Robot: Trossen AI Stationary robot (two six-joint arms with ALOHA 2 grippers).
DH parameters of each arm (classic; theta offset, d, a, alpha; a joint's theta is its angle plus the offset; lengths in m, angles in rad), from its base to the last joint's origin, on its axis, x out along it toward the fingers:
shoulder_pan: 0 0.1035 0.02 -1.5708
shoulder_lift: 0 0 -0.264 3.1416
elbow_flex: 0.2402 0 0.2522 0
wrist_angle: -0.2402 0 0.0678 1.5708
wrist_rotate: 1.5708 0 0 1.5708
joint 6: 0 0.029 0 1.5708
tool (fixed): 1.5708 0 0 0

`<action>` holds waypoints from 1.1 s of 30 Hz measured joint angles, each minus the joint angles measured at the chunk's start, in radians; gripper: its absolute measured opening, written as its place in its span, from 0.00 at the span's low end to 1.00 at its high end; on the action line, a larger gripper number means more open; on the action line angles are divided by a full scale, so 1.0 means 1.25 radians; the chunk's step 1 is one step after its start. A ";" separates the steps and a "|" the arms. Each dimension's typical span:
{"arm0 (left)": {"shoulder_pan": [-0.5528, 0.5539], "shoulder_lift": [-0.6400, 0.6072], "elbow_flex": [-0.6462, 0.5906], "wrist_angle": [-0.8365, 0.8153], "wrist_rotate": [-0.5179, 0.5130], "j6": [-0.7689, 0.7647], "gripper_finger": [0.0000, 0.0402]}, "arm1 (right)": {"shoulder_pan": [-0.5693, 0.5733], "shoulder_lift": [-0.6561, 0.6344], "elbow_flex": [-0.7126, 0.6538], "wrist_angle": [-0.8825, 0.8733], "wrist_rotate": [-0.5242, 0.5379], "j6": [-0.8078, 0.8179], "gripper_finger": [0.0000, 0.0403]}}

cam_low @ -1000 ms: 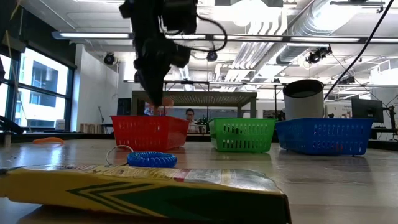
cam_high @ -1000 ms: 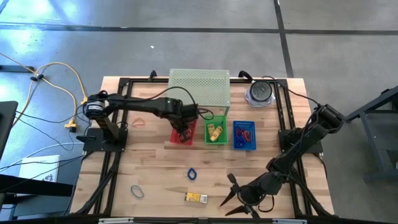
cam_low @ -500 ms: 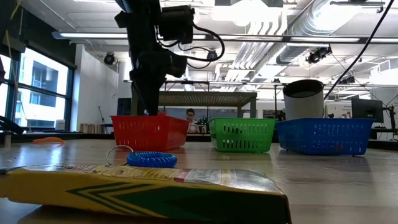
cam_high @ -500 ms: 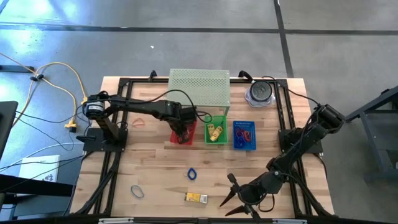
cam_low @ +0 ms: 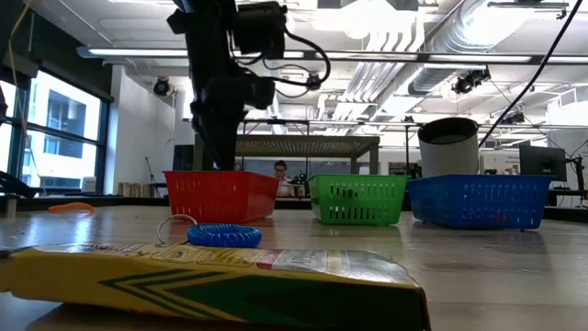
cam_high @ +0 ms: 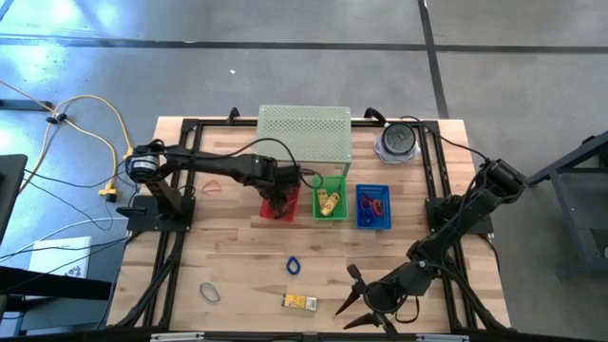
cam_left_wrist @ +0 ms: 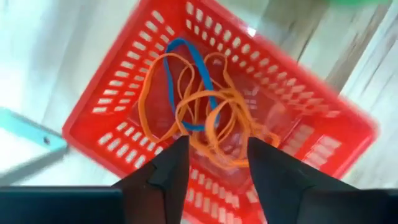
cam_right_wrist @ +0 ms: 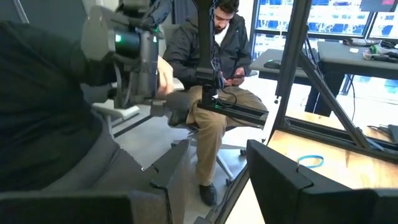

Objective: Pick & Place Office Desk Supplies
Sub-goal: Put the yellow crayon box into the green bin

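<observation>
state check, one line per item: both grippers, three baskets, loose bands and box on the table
left gripper: open, empty, over the red plastic basket
right gripper: open, empty, near table's front edge
red plastic basket: holds orange and blue rubber bands
green plastic basket: holds yellow items
blue plastic basket: holds red bands
blue rubber band: loose on table
yellow rectangular box: flat on table

You have three little baskets in a row: a red basket [cam_high: 281, 203], a green basket [cam_high: 331, 201] and a blue basket [cam_high: 373, 206]. Inside the red one you can see orange rubber bands [cam_left_wrist: 217, 118] and one blue rubber band [cam_left_wrist: 180, 74]. A blue loop [cam_high: 294, 266] lies on the pale wood counter [cam_high: 247, 256]. The small box [cam_high: 299, 302] is yellow. The arms are dark.
</observation>
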 joint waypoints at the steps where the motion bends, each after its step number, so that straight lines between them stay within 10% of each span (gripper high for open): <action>1: 0.000 -0.003 0.009 -0.006 0.000 -0.039 0.40 | 0.000 0.000 0.000 -0.002 0.000 -0.005 0.36; 10: -0.041 -0.081 0.115 -0.127 0.001 -0.069 0.41 | 0.000 0.000 0.000 -0.017 -0.002 -0.019 0.36; 21: -0.421 -0.165 0.121 -0.104 -0.087 -0.151 0.41 | 0.000 0.000 0.000 -0.028 -0.024 -0.014 0.36; 33: -0.730 -0.109 -0.128 0.473 -0.300 -0.088 0.41 | 0.001 0.000 0.000 -0.010 -0.063 -0.013 0.36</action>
